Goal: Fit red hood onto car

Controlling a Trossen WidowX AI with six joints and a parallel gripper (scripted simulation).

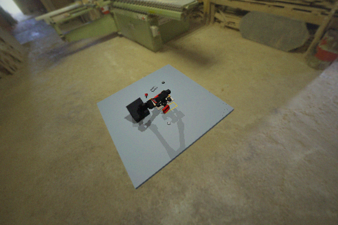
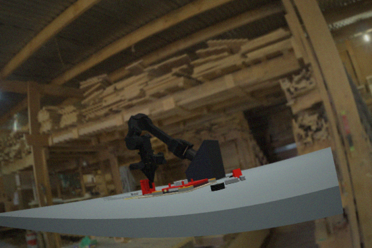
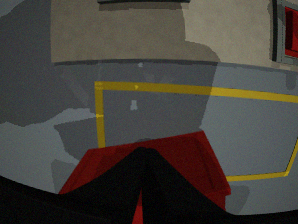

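Observation:
The red hood [image 1: 165,109] [image 2: 145,186] [image 3: 200,160] stands high off the table in the exterior view, seemingly on an edge. It overlaps the near side of the yellow outline in the wrist view. My gripper [image 2: 151,184] [image 3: 145,155] points down with its fingers closed together, the tips right at the hood. Red shows behind and between the finger bases; I cannot tell whether the tips touch it. The red chassis [image 2: 199,182] lies in its jig beside the hood, with the pale engine block [image 2: 180,182] on it. The arm covers much of it in the top view. Pegs and holes are too small to make out.
The yellow outline [image 1: 176,105] [image 3: 101,125] lies on the grey table, just clear of the beige board [image 3: 125,35]. A small red part [image 1: 146,95] [image 2: 237,172], a grey part [image 1: 153,88] [image 2: 231,180] and a black part [image 1: 163,82] [image 2: 218,187] lie beyond the chassis. The black robot base [image 2: 207,161] stands behind.

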